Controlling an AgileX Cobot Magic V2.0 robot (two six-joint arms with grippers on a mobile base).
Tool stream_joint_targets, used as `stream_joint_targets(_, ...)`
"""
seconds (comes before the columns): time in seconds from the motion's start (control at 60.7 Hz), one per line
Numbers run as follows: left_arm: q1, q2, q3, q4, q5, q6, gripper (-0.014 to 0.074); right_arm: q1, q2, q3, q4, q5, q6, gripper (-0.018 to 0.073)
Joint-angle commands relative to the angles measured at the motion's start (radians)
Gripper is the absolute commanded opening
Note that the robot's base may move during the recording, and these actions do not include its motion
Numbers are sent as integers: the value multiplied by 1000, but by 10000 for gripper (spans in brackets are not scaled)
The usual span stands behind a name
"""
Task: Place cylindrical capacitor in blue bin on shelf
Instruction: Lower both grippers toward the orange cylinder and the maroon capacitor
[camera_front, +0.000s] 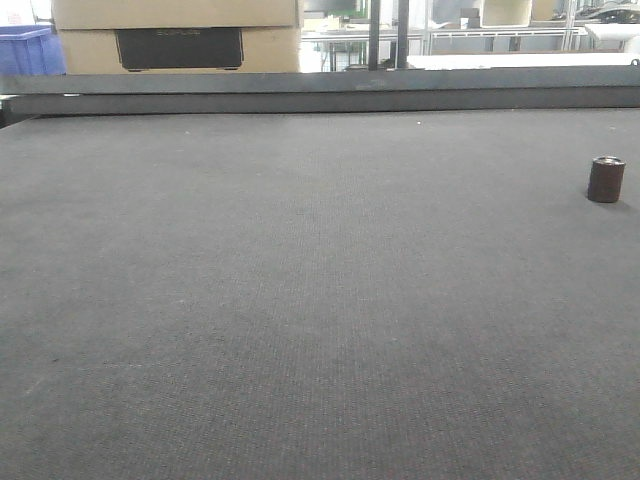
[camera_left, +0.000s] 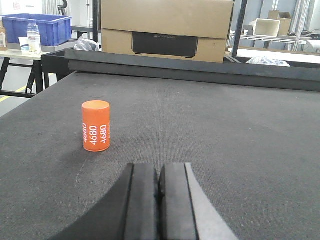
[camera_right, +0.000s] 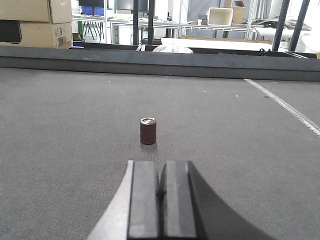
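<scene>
Dark-brown cylindrical capacitor (camera_right: 148, 131), grey-rimmed top, upright on coarse woven mat (camera_right: 75, 125).

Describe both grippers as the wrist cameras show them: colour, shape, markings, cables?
Left gripper: two flat, matte black rectangular fingers flaring into curved shoulders, the outer right edge grey. Right gripper: the same black pair, with a pale grey outer left edge. No markings or cables show on either.

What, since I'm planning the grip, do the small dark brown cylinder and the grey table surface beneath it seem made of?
Small dark brown cylinder: matte brown sleeve, likely plastic, with grey metallic-looking top. Grey table surface: fine woven texture, matte, probably fabric or felt-like matting.
</scene>
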Motion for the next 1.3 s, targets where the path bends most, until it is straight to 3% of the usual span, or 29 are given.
stream_joint_targets(0.0,1,-3,-4,6,-19,1,-111,-4,-3,0,-6,-16,-2,-160)
stream_joint_targets(0.461,1,-3,-4,6,-63,1,-111,-5,-3,0,-6,-18,-2,-160)
stream_joint_targets(0.577,1,-3,-4,0,-119,1,-111,-5,-3,0,-6,-32,-2,-160)
stream_joint_targets(0.824,1,-3,-4,0,-261,1,-111,-5,-3,0,-6,-255,-2,-160)
stream_joint_targets(0.89,1,-3,-6,0,-261,1,-111,-5,-3,0,6,-253,-2,-160)
stream_joint_targets(0.988,1,-3,-101,0,-197,1,-111,-5,-3,-86,16,-179,-2,-160)
stream_joint_targets(1.153,1,81,-384,15,77,1,-111,-5,3,-328,6,-26,-2,-160)
stream_joint_targets(1.285,1,193,-536,34,199,1,-65,-5,100,-458,5,17,-2,-160)
